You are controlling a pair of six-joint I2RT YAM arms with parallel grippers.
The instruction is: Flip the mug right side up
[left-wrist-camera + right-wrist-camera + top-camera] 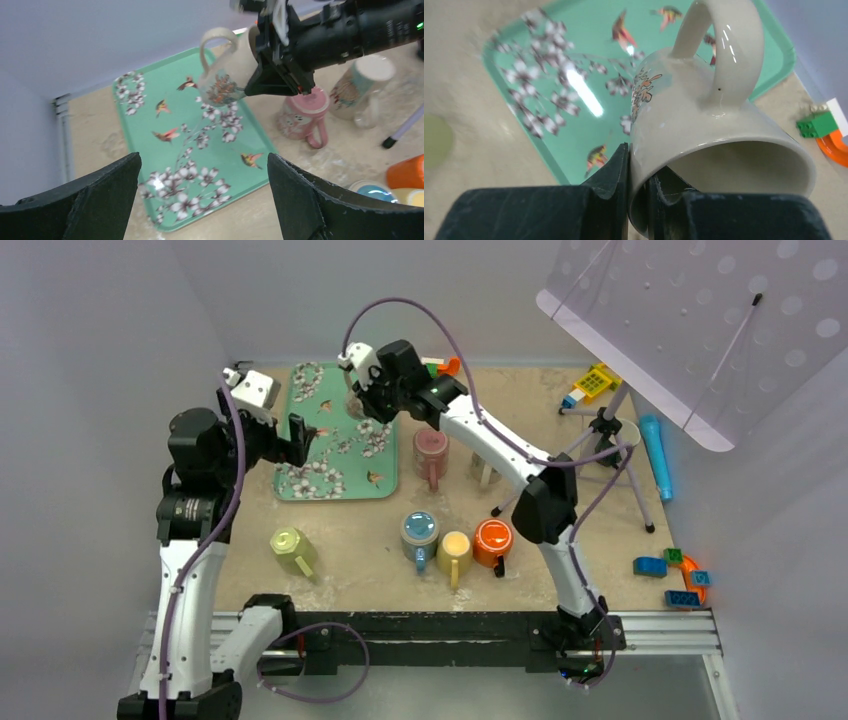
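mug [704, 135]: on its side in the air over tray [142, 150], tabletop 10 to 11 o'clock | right claw [639, 170]: clamped on mug's rim wall | left claw [202, 160]: apart, empty | risk: thin rim pinch may let mug swivel or drop onto tray

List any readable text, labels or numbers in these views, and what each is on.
No text is legible in any view.
cream mug: reddish-brown print on its side, possibly lettering, too blurred to read.
pink mug: small pattern, too small to tell.
pale mug: coloured print, blurred.
yellow toy: grid of keys, markings too small to read.
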